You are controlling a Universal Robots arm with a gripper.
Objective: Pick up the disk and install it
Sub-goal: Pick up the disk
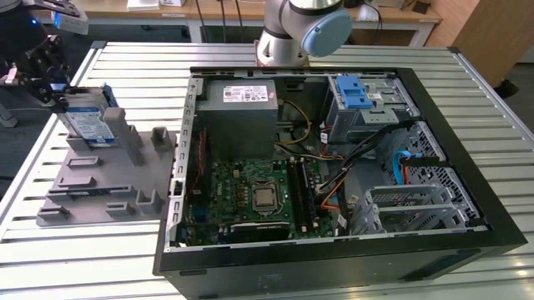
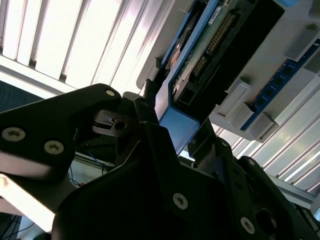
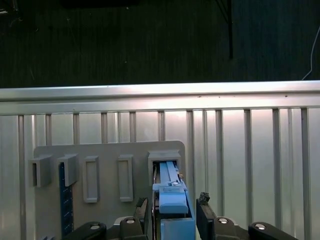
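Observation:
The disk, silver with a blue-and-white label and blue side rails, stands on edge in a slot of the grey holder block at the exterior view's left. My gripper is over its upper far end. In the first wrist view the gripper has one black finger on each side of the disk's blue rail, close against it. In the second wrist view the disk shows its circuit-board underside, and the gripper is closing around its blue end. The disk still sits in the slot.
An open computer case lies flat at centre and right on the slatted metal table. Inside are a grey power-supply box, a motherboard and a metal drive cage with a blue latch. The arm's base stands behind the case.

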